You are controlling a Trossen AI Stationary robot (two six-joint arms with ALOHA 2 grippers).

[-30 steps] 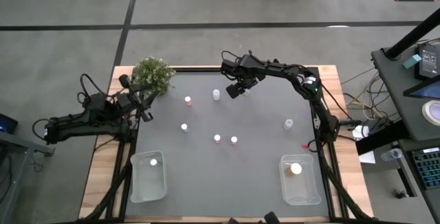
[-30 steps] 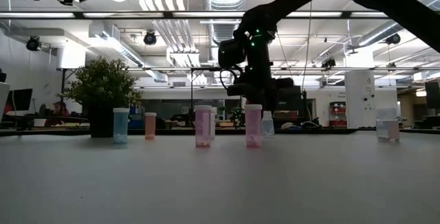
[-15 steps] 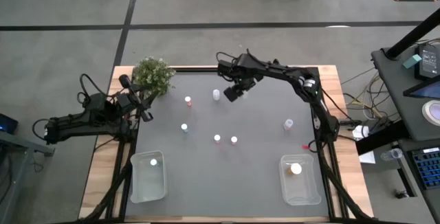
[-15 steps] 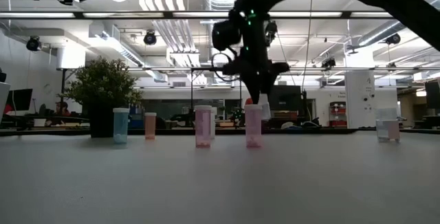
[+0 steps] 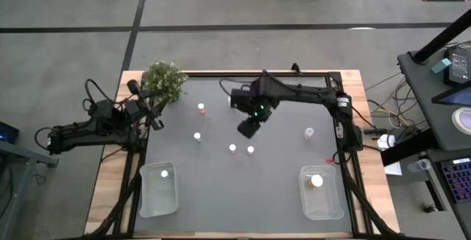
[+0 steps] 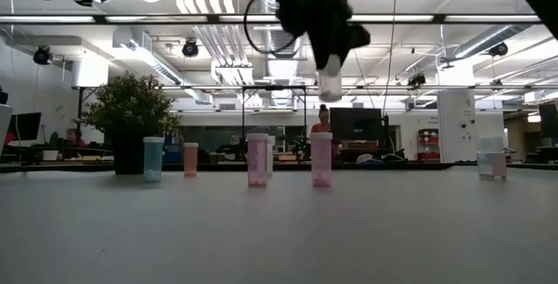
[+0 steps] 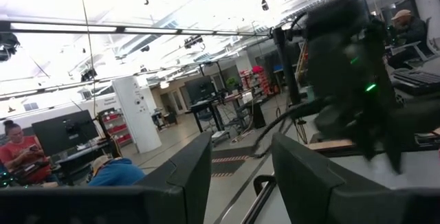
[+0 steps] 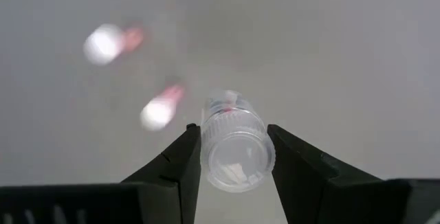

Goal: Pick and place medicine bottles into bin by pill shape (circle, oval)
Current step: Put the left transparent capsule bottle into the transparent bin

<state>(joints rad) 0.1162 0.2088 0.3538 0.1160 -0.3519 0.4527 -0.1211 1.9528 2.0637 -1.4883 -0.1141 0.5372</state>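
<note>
- I take the grey table [image 5: 280, 188] as my landmark: it carries everything, with the right arm reaching over its middle and the left arm parked off its left edge by the potted plant [image 5: 163, 80].
- Two clear bins sit at the table's near corners, the left bin [image 5: 149, 196] and the right bin [image 5: 324, 203], each with one bottle in it; I judge they are the two shape destinations.
- Loose medicine bottles [image 5: 232, 149] stand upright about the table's centre, spaced well apart, which leaves room for fingers.
- The right gripper [image 8: 234, 157] hangs high above the table centre, clamped on a clear bottle [image 8: 236, 148], lifted clear for carrying.
- The left gripper [image 7: 240, 169] stands apart, holding nothing.
</note>
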